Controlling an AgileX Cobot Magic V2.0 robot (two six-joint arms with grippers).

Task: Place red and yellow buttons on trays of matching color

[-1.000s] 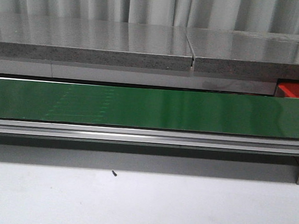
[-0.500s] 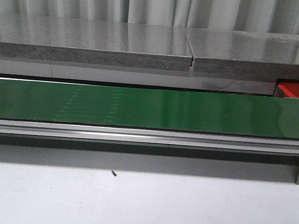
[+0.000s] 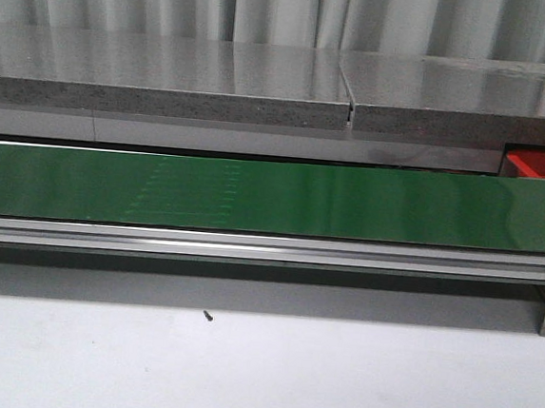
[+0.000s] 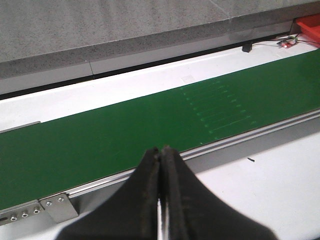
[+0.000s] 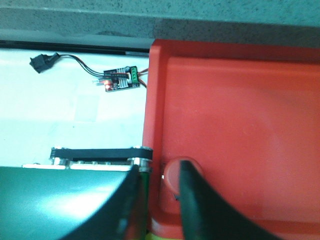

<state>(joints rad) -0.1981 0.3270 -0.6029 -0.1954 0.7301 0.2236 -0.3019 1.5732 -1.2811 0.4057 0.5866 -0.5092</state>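
In the right wrist view a bright red tray (image 5: 240, 115) with a raised rim fills most of the picture. A round red button (image 5: 171, 176) lies in its corner by the rim. My right gripper (image 5: 160, 172) is open above that corner; one finger half covers the button and the other hangs outside the rim, over the belt's end. The left gripper (image 4: 161, 151) is shut on nothing, above the near rail of the green belt (image 4: 125, 135). Only a corner of the red tray (image 3: 541, 166) shows at the front view's far right, and neither gripper shows there. Yellow buttons are out of view, and only a sliver of a yellow tray shows below the red tray's rim.
The long green belt (image 3: 273, 196) runs across the table on an aluminium rail (image 3: 249, 250). Behind it is a grey stone ledge (image 3: 169, 76). A small circuit board (image 5: 120, 80) with wires lies beside the tray. The belt's end roller (image 5: 100, 154) adjoins the tray rim.
Faint marks on the green belt have drifted to the right, so the belt is running. Nothing else in the front view has moved.
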